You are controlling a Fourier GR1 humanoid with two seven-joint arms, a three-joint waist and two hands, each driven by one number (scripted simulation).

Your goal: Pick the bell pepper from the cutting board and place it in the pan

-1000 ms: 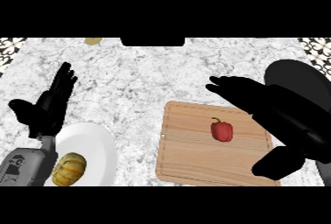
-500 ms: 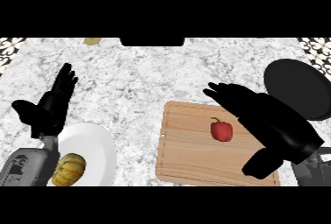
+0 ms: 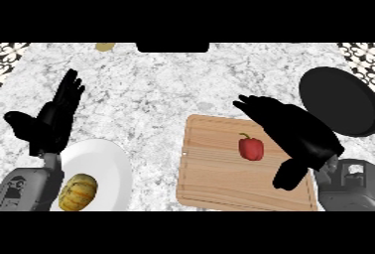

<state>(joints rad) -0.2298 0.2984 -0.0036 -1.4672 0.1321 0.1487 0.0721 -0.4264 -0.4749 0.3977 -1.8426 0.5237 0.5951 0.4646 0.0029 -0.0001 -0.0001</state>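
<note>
A small red bell pepper with a green stem is seen lying on a rectangular light wooden cutting board in the lower right of the frame, slightly above the board's middle and toward its right side. It is judged to be set there as the starting place of the task, free on all sides so that it can be taken from above or from the side.

The black right hand is held over the board's upper right part, just right of the pepper, with its fingers stretched out toward the upper left and its thumb hanging down toward the lower edge. The fingers are spread and relaxed, and nothing is held in them. The pepper lies just left of the palm, between the line of the fingers above and the thumb below, apart from both as far as can be told; this pose is judged to be an approach to a grasp not yet closed.

A round black pan is placed at the right edge of the frame, beyond the board's upper right corner, near the right hand, so only a short carry is expected.

The black left hand is shown at the left of the frame, open with fingers up, resting. Below it a round white plate carrying a small yellow ridged squash is set on the grey-white marbled worktop
</note>
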